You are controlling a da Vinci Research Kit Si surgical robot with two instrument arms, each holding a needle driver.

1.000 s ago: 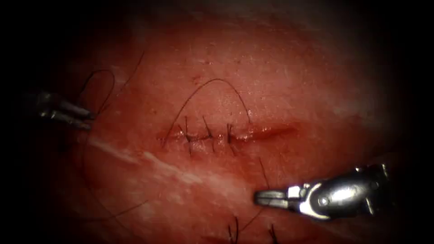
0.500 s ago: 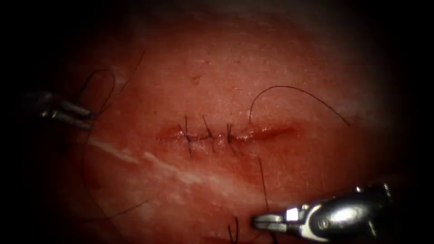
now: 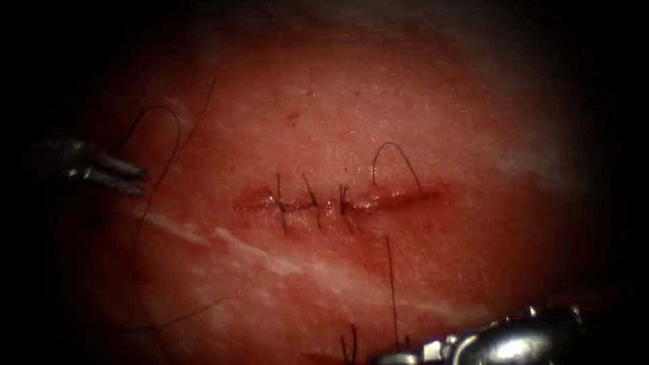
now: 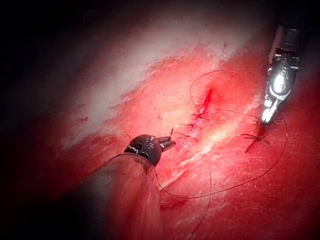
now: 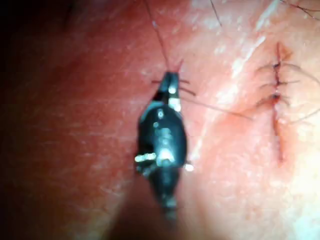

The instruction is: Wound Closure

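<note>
The pink-red slab of pork tissue (image 3: 433,101) carries a short horizontal cut (image 3: 405,197). Three dark stitches (image 3: 314,203) cross its left part, and its right end lies unstitched and glistening. A thin dark thread (image 3: 391,284) stands in a small arch just above the cut, to the right of the last stitch. Another run of it rises straight from the tissue below the cut and leads down to the right arm's silver needle-driver gripper (image 3: 392,357), low in the endoscope view and under the cut's right half. The right wrist view shows this gripper (image 5: 170,79) pressed together to a point, pinching the thread, with the strand running taut away from its tip. A tuft of short dark cut thread ends (image 3: 351,346) sits on the tissue just beside it. The left arm's grey gripper (image 3: 138,181) hovers well off to the left of the cut, with a slack loop of thread curling beside its tip. Whether it is spread or closed cannot be told, nor whether it grips that strand. In the left wrist view a long curve of thread sweeps across the tissue between this gripper (image 4: 169,144) and the right one (image 4: 263,119). Where the curved needle lies cannot be told.
</note>
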